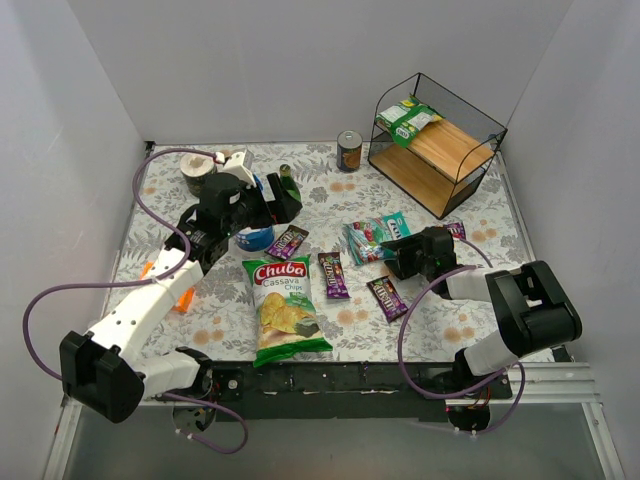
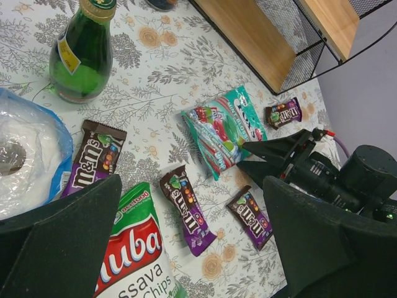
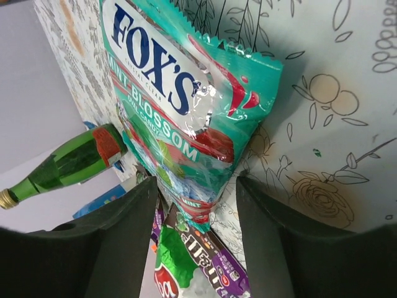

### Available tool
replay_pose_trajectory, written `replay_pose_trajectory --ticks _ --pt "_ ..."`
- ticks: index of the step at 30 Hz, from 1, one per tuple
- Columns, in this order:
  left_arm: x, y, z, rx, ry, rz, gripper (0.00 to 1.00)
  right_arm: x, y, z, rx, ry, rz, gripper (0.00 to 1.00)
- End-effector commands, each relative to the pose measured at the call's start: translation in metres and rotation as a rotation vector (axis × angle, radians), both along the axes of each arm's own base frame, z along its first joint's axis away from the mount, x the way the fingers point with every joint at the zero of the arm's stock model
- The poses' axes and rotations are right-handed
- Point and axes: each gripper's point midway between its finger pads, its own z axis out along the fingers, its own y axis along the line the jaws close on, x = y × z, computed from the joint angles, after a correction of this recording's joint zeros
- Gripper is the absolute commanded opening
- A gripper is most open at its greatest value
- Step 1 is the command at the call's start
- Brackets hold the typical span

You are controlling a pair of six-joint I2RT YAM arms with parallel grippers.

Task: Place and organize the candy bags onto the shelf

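Note:
The shelf (image 1: pixel 440 150) stands at the back right, with green-and-white candy bags (image 1: pixel 408 118) on its upper board. The teal candy bag (image 1: pixel 372 240) lies mid-table. My right gripper (image 1: pixel 397 250) is open, and the bag's end (image 3: pixel 186 112) lies between its fingers (image 3: pixel 124 248) on the table. Dark purple packets lie at the left (image 1: pixel 288 241), in the middle (image 1: pixel 333 274), nearer the front (image 1: pixel 386 297) and by the shelf (image 1: pixel 455 230). My left gripper (image 1: pixel 272 203) is open and empty, hovering above the packets (image 2: pixel 189 208). The right gripper (image 2: pixel 248 155) also shows in the left wrist view.
A large Chuba chips bag (image 1: pixel 284 308) lies at the front centre. A green bottle (image 1: pixel 288 185), a clear blue-edged bag (image 1: pixel 255 238) and a tape roll (image 1: pixel 198 172) stand at the left. A can (image 1: pixel 349 151) stands beside the shelf. An orange packet (image 1: pixel 185 297) lies under the left arm.

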Motion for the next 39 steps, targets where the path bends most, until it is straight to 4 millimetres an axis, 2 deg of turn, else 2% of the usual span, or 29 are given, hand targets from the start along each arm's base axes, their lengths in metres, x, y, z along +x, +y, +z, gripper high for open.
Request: replay_pose_trajectory --ticks 1,6,11,15,17,20,21,29,32,35,36,38,39 --pt "0.007 0.002 0.021 0.003 -0.048 0.010 0.98 -0.024 -0.035 -0.054 -0.174 0.185 -0.100 0.61" --pt "0.008 -0.001 0.021 0.003 -0.045 0.003 0.98 -0.019 -0.041 -0.056 -0.203 0.189 -0.135 0.58" --pt "0.008 -0.002 0.019 0.001 -0.037 -0.002 0.98 -0.015 -0.041 -0.059 -0.211 0.180 -0.135 0.47" --pt "0.008 0.000 0.017 0.005 -0.035 0.004 0.98 -0.015 -0.038 -0.063 -0.230 0.179 -0.091 0.29" --pt "0.007 0.000 0.016 0.008 -0.033 0.006 0.98 -0.015 -0.039 -0.064 -0.237 0.177 -0.085 0.23" --pt "0.007 0.002 0.015 0.011 -0.029 0.012 0.98 -0.014 -0.039 -0.059 -0.260 0.162 -0.056 0.06" --pt "0.007 0.002 0.013 0.014 -0.027 0.011 0.98 -0.011 -0.038 -0.053 -0.261 0.144 -0.049 0.01" --pt "0.007 0.001 0.005 0.018 -0.009 0.013 0.98 0.003 -0.034 -0.012 -0.344 0.015 0.068 0.01" --pt "0.007 0.001 0.002 0.021 -0.001 0.011 0.98 0.001 -0.020 0.005 -0.302 -0.035 0.143 0.01" --pt "0.006 0.002 -0.001 0.024 0.004 0.013 0.98 0.002 -0.013 0.026 -0.305 -0.095 0.201 0.01" --pt "0.006 0.002 -0.002 0.027 0.004 0.014 0.98 0.004 -0.008 0.042 -0.292 -0.138 0.234 0.01" --pt "0.006 0.002 -0.004 0.025 0.009 0.013 0.98 0.005 -0.008 0.055 -0.313 -0.169 0.251 0.01" --pt "0.006 0.002 -0.004 0.022 0.013 0.014 0.98 0.008 -0.010 0.068 -0.329 -0.202 0.246 0.01"
